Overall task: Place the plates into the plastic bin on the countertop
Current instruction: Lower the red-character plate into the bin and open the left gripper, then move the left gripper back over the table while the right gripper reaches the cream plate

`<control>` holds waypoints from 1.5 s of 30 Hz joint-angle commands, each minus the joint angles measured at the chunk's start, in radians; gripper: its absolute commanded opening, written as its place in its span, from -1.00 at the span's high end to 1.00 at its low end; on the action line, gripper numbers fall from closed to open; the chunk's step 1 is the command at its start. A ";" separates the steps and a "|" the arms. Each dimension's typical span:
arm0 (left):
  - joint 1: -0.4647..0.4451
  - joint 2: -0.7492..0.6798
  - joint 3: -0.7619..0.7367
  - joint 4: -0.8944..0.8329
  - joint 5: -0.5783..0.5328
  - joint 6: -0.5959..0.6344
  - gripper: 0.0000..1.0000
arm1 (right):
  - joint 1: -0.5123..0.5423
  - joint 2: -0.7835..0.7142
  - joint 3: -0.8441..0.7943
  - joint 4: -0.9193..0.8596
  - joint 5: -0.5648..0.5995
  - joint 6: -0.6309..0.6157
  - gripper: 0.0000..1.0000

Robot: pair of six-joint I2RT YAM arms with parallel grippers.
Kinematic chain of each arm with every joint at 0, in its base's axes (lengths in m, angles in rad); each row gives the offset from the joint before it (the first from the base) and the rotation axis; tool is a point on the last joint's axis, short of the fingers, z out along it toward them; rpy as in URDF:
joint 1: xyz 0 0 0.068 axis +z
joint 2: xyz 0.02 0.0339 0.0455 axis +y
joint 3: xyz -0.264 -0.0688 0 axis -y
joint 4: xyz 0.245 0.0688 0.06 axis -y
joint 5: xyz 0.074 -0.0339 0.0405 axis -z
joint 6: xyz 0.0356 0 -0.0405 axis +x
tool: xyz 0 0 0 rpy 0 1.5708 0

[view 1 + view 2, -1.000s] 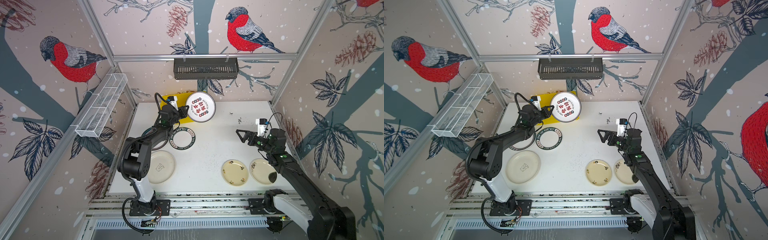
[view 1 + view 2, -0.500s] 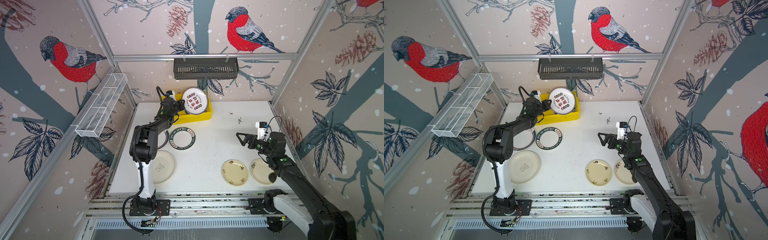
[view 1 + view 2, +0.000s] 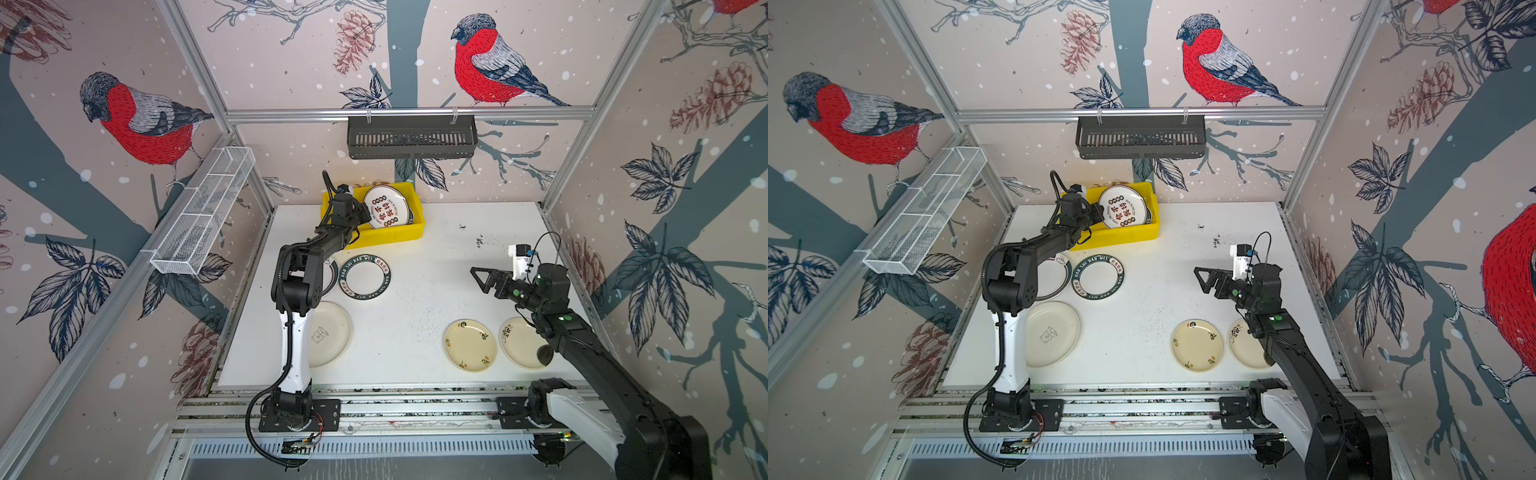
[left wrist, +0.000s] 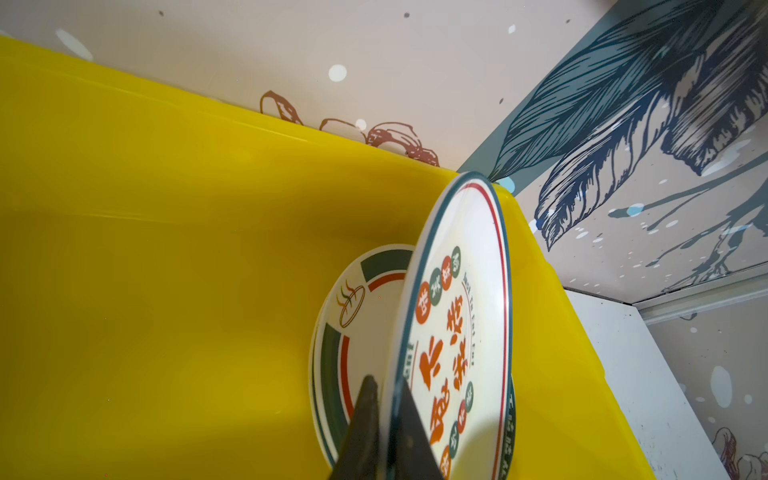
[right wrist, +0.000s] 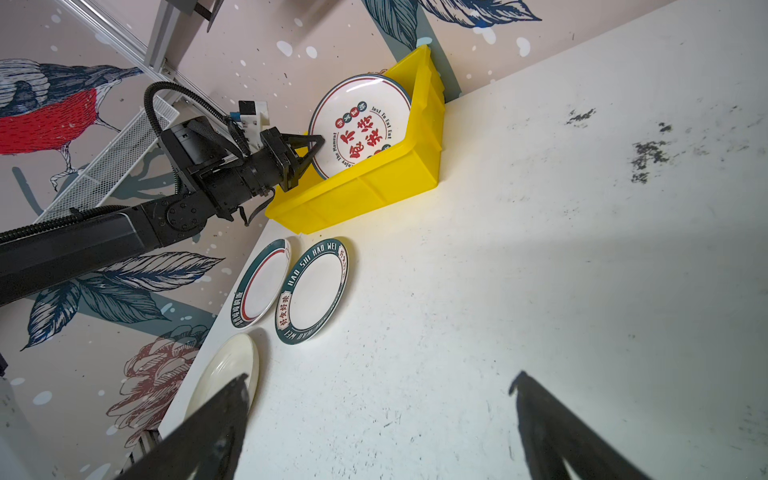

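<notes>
My left gripper (image 4: pixel 386 384) is shut on the rim of the plate with red characters (image 4: pixel 457 332), holding it tilted inside the yellow plastic bin (image 3: pixel 374 235) at the back of the countertop (image 3: pixel 436 270). Under it a striped-rim plate (image 4: pixel 357 311) lies in the bin. On the countertop lie a green lettered-rim plate (image 3: pixel 365 277), a striped-rim plate (image 5: pixel 262 282) partly hidden under the left arm, a cream plate (image 3: pixel 328 332) and two small cream plates (image 3: pixel 469 345) (image 3: pixel 519 343). My right gripper (image 5: pixel 380 378) hangs open and empty over the right side.
A dark slotted basket (image 3: pixel 411 137) hangs on the back wall above the bin. A white wire-mesh tray (image 3: pixel 203 216) is fixed to the left wall. Aluminium rails (image 3: pixel 415 403) run along the front edge, carrying both arm bases.
My left gripper has carried the red-character plate back and down into the yellow bin. The right arm has barely shifted.
</notes>
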 commanded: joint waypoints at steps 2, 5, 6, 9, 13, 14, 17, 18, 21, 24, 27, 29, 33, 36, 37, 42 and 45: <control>-0.005 0.028 0.042 0.007 -0.002 0.033 1.00 | 0.001 0.009 0.012 0.031 -0.015 0.005 -0.99; -0.008 0.054 0.081 -0.030 -0.003 0.057 0.72 | 0.001 0.010 0.014 0.026 -0.012 0.007 -0.99; -0.010 0.063 0.098 -0.046 -0.006 0.066 0.62 | 0.001 0.009 0.015 0.025 -0.011 0.008 -0.99; -0.016 0.098 0.166 -0.107 0.009 0.109 0.13 | 0.001 0.015 0.022 0.017 -0.006 0.014 -0.99; -0.026 0.139 0.255 -0.193 0.008 0.156 -0.69 | 0.001 0.020 0.032 0.015 -0.012 0.026 -0.99; -0.029 0.140 0.259 -0.202 0.000 0.156 -0.94 | 0.001 0.020 0.032 0.015 -0.010 0.030 -0.99; -0.039 0.118 0.227 -0.176 -0.002 0.173 -0.95 | 0.001 0.021 0.035 0.011 0.000 0.041 -0.99; -0.046 0.108 0.215 -0.170 -0.017 0.183 -0.95 | 0.001 0.025 0.035 0.006 0.010 0.047 -0.99; -0.063 0.085 0.216 -0.200 -0.105 0.216 -0.95 | 0.001 0.049 0.039 -0.008 0.025 0.052 -0.99; -0.077 0.050 0.198 -0.219 -0.173 0.252 -0.95 | 0.002 0.084 0.050 -0.031 0.031 0.048 -0.99; -0.082 -0.019 0.111 -0.165 -0.207 0.266 -0.95 | 0.006 0.105 0.050 -0.031 0.036 0.052 -0.99; -0.082 -0.077 0.027 -0.098 -0.207 0.265 -0.95 | 0.015 0.110 0.050 -0.030 0.048 0.051 -0.99; -0.082 -0.193 -0.118 0.001 -0.214 0.248 -0.95 | 0.045 0.125 0.064 -0.069 0.098 0.026 -0.99; -0.090 -0.286 -0.230 0.052 -0.217 0.223 -0.95 | 0.082 0.138 0.109 -0.193 0.228 -0.019 -0.99; -0.097 -0.321 -0.264 0.074 -0.217 0.216 -0.95 | 0.095 0.147 0.132 -0.257 0.300 -0.031 -0.99; -0.149 -0.476 -0.452 0.142 -0.223 0.194 -0.95 | 0.106 0.151 0.144 -0.415 0.438 -0.056 -0.99; -0.182 -0.557 -0.563 0.180 -0.219 0.165 -0.95 | 0.107 0.139 0.116 -0.456 0.439 -0.056 -0.99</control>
